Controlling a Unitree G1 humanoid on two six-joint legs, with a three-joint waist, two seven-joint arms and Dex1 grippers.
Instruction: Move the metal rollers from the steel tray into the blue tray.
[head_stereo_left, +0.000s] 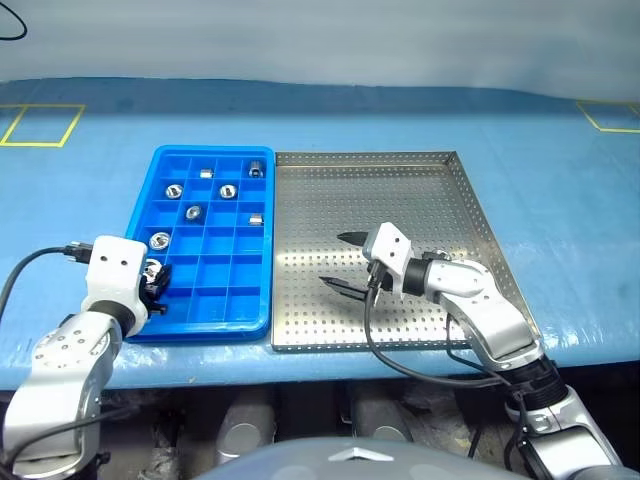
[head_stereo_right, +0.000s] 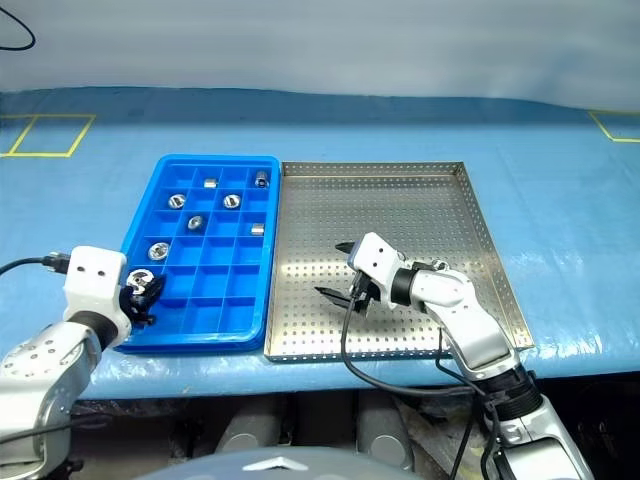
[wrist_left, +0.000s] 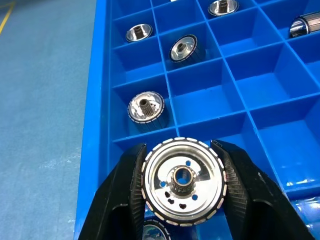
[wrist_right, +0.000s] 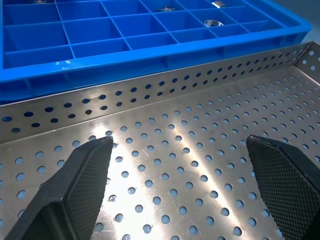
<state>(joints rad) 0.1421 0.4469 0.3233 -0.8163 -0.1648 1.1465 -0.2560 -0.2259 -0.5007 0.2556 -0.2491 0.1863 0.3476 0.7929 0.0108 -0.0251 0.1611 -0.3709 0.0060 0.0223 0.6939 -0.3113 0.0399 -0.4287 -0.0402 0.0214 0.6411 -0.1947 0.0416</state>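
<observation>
Left wrist view: left tool (wrist_left: 183, 182) clamped on a metal roller (wrist_left: 183, 181) above blue tray (head_stereo_left: 148, 195) near-left corner; right tool (head_stereo_left: 343, 262) spread wide, empty, over steel tray (head_stereo_left: 470, 200).

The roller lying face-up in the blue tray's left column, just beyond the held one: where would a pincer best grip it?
Grip that roller across its ribbed outer rim, coming straight down from above. Its flat face points up and the blue tray's compartment walls block any sideways approach, much as the left pincer clamps its roller.
</observation>
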